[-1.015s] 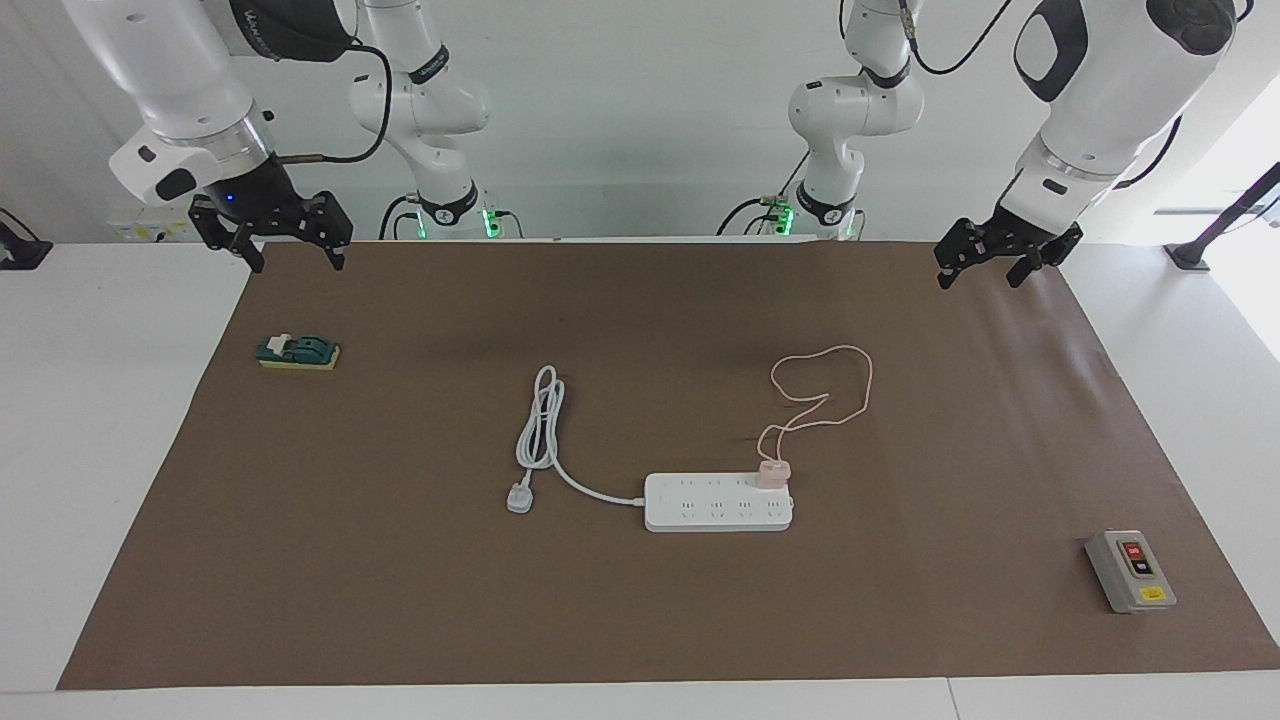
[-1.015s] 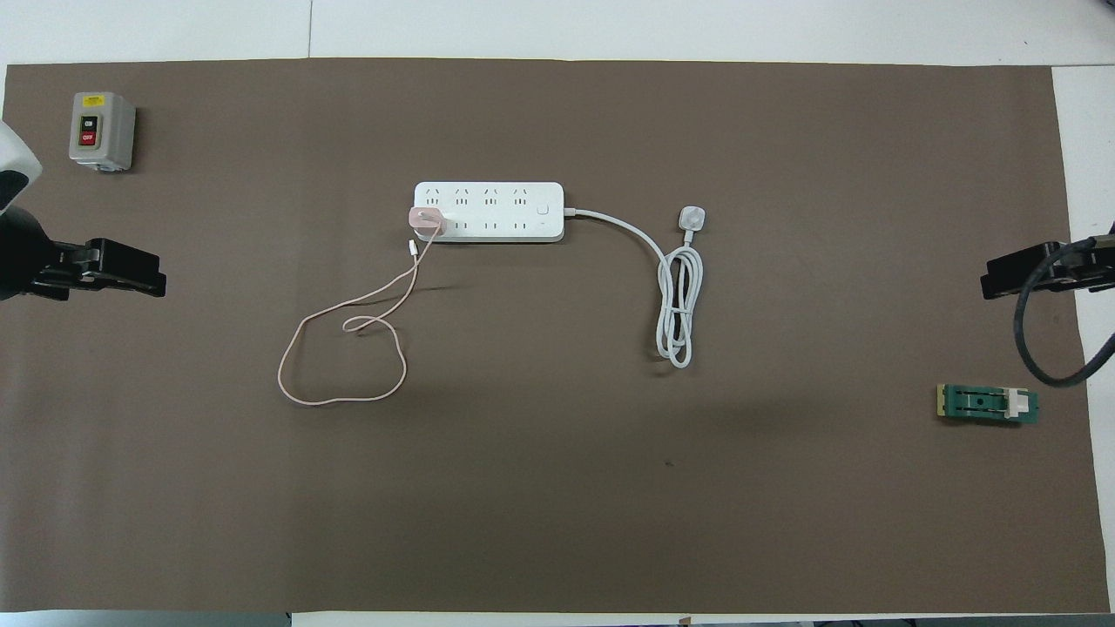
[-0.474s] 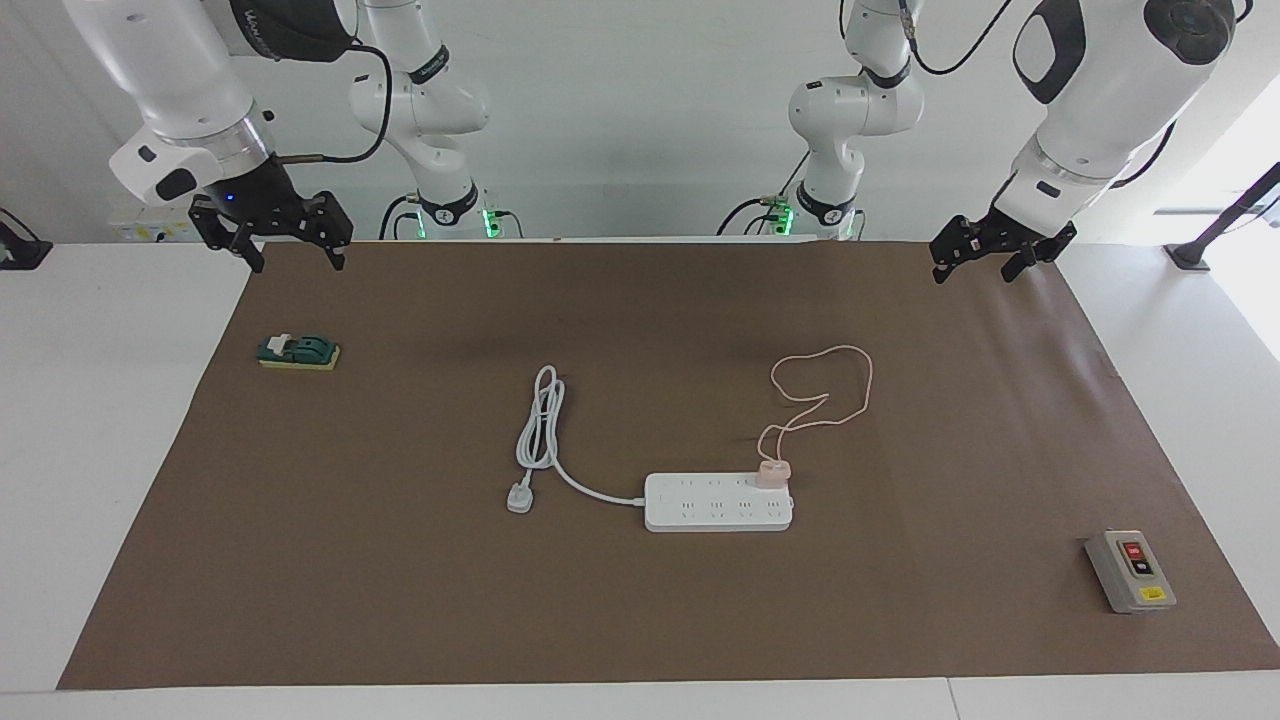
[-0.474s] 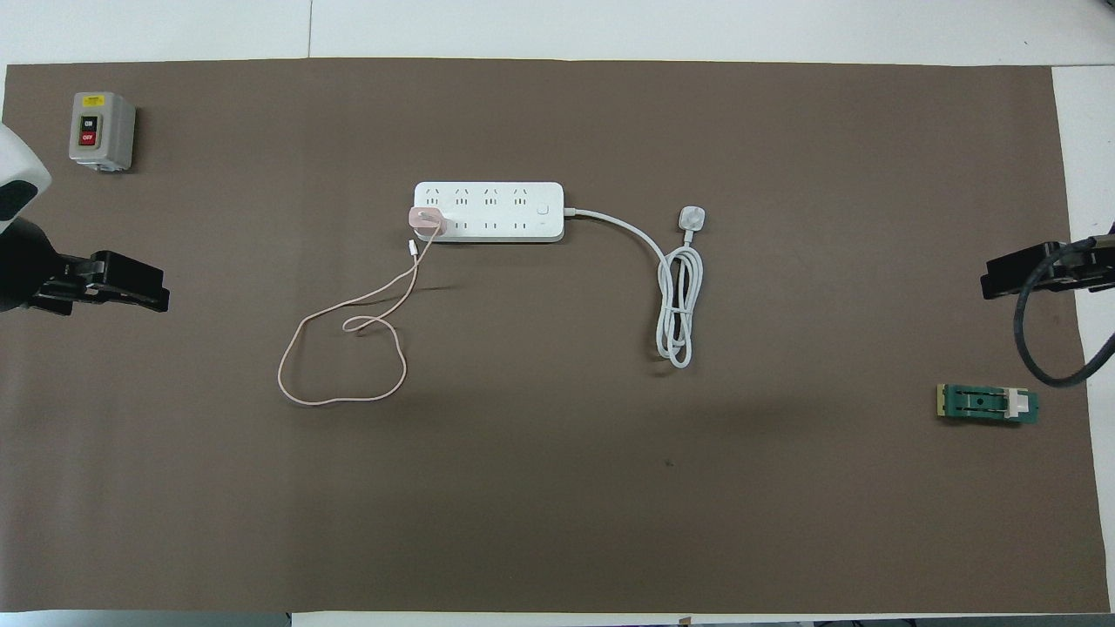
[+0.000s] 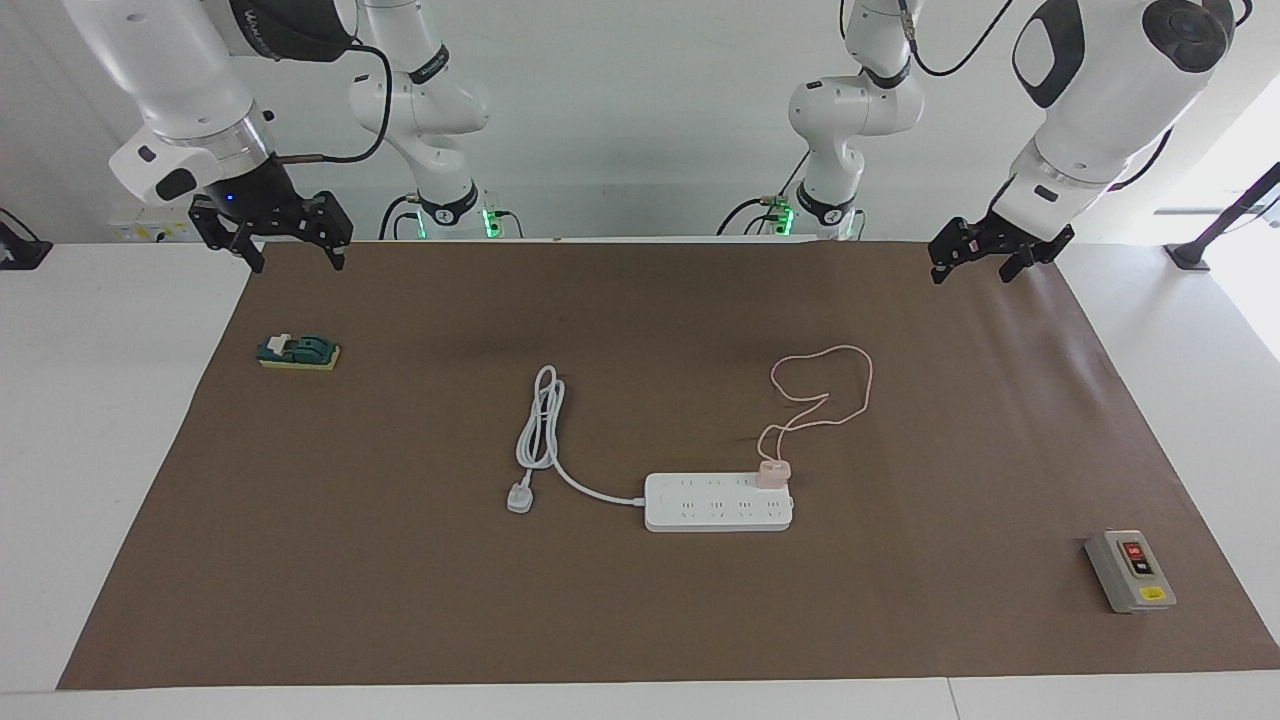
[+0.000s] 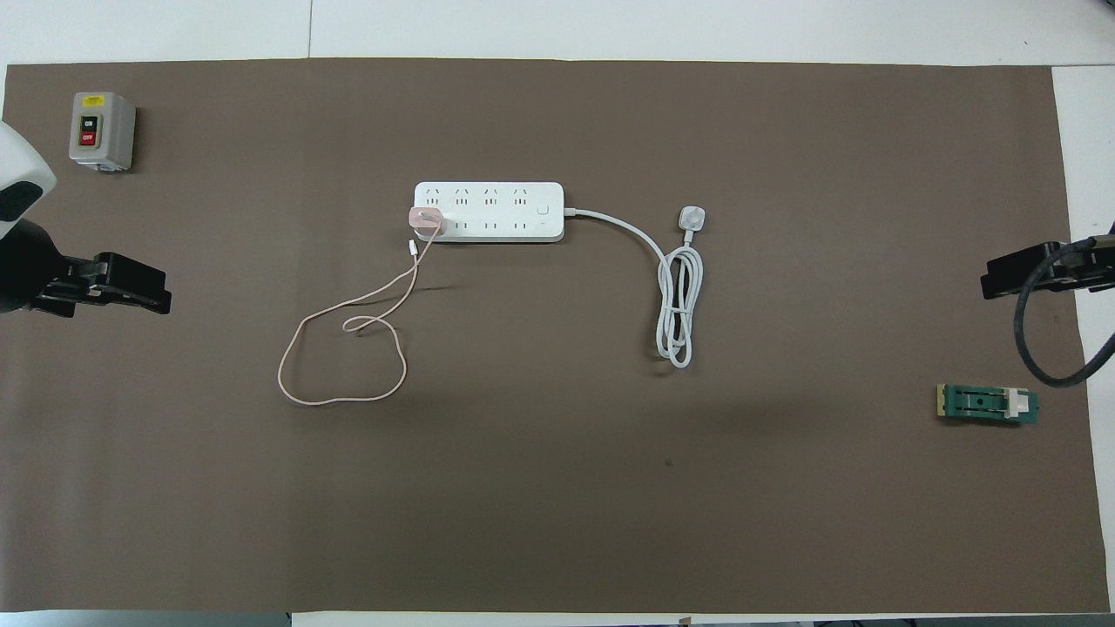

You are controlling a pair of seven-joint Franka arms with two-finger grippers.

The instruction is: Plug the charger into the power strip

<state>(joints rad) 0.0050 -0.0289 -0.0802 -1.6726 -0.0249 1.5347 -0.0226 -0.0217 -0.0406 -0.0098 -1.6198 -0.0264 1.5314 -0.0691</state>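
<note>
1. In the overhead view the left gripper was cut off at the frame edge, with only its dark fingers and part of the wrist showing; the right gripper was likewise clipped, with a black cable looping across it.
2. In the facing view the left gripper hung over the mat's edge at the left arm's end, jaws apart and holding nothing. The right gripper hung over the mat's edge at the right arm's end — also apart and empty.
3. The power strip lay flat near the middle of the brown mat on the bench, its long axis running from one arm's end of the bench toward the other, sockets facing up.
4. The charger sat on the strip's row of sockets nearer the robots, at the end toward the left arm. Its prongs were hidden beneath it, so how deeply it was seated could not be made out.
5. Its thin pink cable looped on the mat nearer the robots than the strip; its small free end lay just beside the charger.
6. The strip's thick white cord left the opposite end, coiled long and narrow toward the robots, and ended in a white plug on the mat.
7. A grey switch box sat toward the left arm's end — its label lettering was too small to read. A green block lay toward the right arm's end.
</note>
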